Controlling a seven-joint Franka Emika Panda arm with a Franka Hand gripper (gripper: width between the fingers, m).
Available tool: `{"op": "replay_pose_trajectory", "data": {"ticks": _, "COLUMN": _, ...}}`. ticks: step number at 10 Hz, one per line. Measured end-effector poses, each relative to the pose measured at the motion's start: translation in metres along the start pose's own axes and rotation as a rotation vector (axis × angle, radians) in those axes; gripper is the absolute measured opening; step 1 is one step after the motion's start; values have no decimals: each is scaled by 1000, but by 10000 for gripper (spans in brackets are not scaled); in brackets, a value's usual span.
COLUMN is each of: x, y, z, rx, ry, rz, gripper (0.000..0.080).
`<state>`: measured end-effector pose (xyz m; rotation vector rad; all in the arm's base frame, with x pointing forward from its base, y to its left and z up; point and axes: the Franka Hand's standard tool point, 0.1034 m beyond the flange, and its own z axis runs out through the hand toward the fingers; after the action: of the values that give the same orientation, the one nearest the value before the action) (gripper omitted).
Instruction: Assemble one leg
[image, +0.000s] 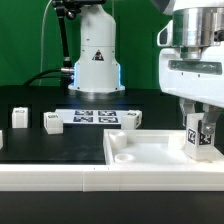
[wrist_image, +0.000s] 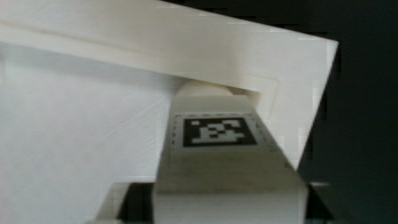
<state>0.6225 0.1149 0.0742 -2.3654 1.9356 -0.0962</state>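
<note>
Evidently the seating step is in hand: the gripper (image: 198, 124) is clamped on the leg (image: 199, 143), which it holds upright at a corner of the white tray-like top (image: 140, 152). Next, I judge, the leg needs releasing at that corner. Whether the leg's base already touches the top is hidden.

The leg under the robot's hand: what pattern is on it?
A black-and-white square tag on the white leg; wrist view clearest.
</note>
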Motion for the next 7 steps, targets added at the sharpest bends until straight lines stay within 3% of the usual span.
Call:
{"op": "replay_pose_trajectory", "data": {"ticks": 1, "x": 0, "y": 0, "z": 0, "rx": 1, "ry": -2, "rz": -11, "gripper": 292}}
{"op": "replay_pose_trajectory", "data": {"ticks": 2, "x": -1, "y": 0, "z": 0, "rx": 1, "ry": -2, "rz": -46, "gripper": 495}}
{"op": "replay_pose_trajectory", "data": {"ticks": 3, "x": -1, "y": 0, "z": 0, "rx": 1, "ry": -2, "rz": -69, "gripper": 604}}
{"op": "replay_pose_trajectory", "data": {"ticks": 5, "x": -3, "y": -2, "z": 0, "rx": 18, "ry": 1, "rz": -224, "gripper": 641}}
{"op": "replay_pose_trajectory", "data": {"ticks": 7, "x": -3, "y": -3, "z": 0, "rx": 17, "ry": 2, "rz": -443, "gripper": 648}}
